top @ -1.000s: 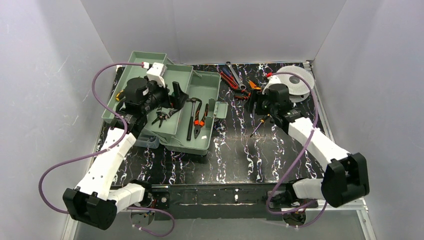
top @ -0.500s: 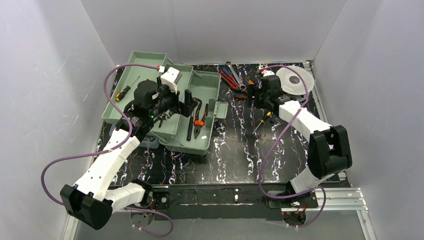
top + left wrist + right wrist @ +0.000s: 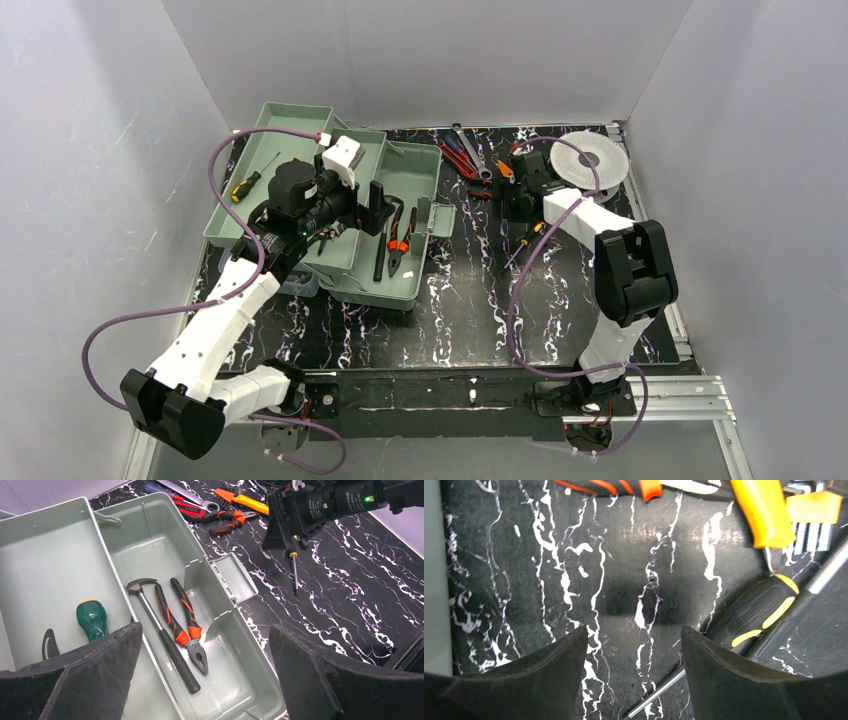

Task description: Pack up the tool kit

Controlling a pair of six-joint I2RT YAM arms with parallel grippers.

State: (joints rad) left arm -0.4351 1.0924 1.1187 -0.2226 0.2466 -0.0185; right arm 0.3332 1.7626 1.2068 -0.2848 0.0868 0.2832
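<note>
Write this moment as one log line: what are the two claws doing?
left claw: open, empty, above tool kit | right claw: open, empty, over table near black-yellow screwdriver | inside kit: hammer, pliers

The tool kit [image 3: 410,175] is set on the left half of the table [image 3: 460,320], with its trays spread out to the left. A hammer [image 3: 177,662] and pliers [image 3: 189,635] are laid side by side in the deep part, the hammer on the left. A screwdriver [image 3: 91,620] is kept in the tray just left of them, and a second screwdriver [image 3: 250,178] in the tray farthest left. The left gripper [image 3: 375,200] is held over the tool kit. A pile of tools [image 3: 465,158] is found at the back, right of the tool kit. A spool [image 3: 595,158] is placed right of the pile, in the far right corner. A loose screwdriver [image 3: 520,248] is left on the table in front of the pile. The right gripper [image 3: 515,195] is held between the two.
</note>
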